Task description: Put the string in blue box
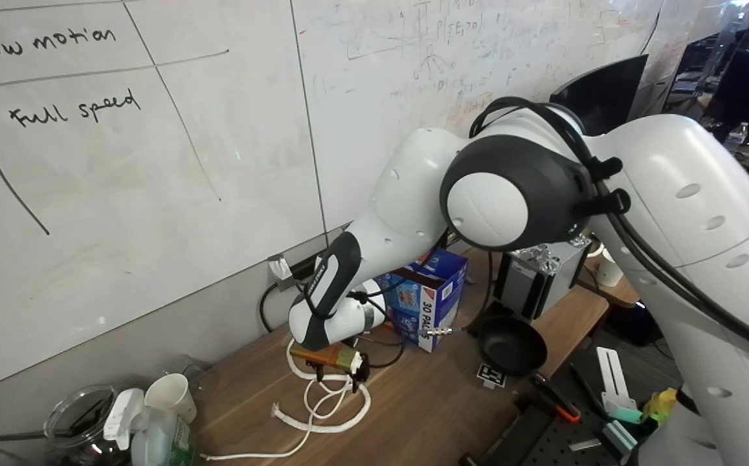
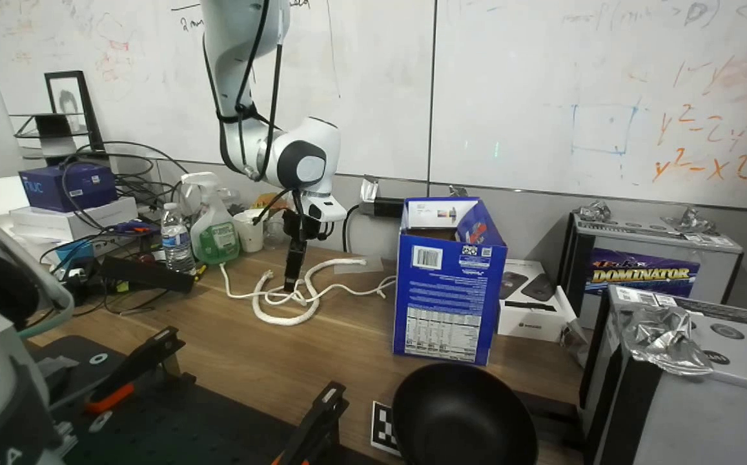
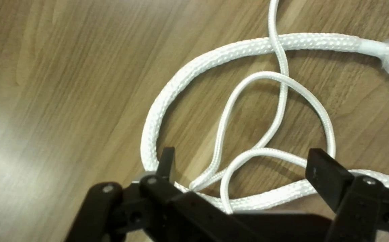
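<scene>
The string (image 3: 167, 95), a white cord with a thick frayed end and thinner loops, lies loosely coiled on the wooden table. Its loops (image 2: 283, 319) also show in both exterior views, left of the blue box (image 2: 444, 290) in one of them. That box stands upright with its top open; the wrist view does not include it. My gripper (image 3: 239, 158) points down over the coil, jaws wide apart, with strands of string crossing the gap below. In an exterior view the fingertips (image 2: 290, 284) are low among the loops; whether they touch cord or table I cannot tell.
A black pan (image 2: 463, 413) sits in front of the blue box, and grey-black equipment boxes (image 2: 644, 258) stand to its right. A spray bottle (image 2: 218, 236), a white cup (image 2: 248, 230) and a water bottle (image 2: 177, 239) line the far left. A whiteboard (image 1: 219, 162) rises behind the table.
</scene>
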`<state>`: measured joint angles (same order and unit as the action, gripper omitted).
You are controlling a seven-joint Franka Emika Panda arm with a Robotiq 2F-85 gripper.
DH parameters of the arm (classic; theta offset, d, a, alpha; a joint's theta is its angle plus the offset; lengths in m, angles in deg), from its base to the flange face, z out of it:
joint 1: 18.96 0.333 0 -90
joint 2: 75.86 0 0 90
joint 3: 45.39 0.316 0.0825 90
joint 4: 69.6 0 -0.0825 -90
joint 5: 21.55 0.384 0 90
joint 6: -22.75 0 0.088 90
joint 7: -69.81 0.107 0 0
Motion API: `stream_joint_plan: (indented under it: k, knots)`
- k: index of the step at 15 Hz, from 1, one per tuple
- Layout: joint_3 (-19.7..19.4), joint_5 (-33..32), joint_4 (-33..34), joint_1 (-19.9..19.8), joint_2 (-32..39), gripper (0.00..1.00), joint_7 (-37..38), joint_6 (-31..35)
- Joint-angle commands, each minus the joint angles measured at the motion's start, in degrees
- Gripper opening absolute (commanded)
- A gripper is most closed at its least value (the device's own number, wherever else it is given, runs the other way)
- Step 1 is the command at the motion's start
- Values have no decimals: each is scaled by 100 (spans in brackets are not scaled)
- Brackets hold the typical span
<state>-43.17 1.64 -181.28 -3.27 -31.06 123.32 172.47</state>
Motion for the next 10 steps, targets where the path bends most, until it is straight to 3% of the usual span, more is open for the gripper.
stream_joint_plan:
  k: [1,10]
  knots:
    - [-81,-200,221,125,204,100,378,-46]
    - [-280,-487,401,291,473,100,927,123]
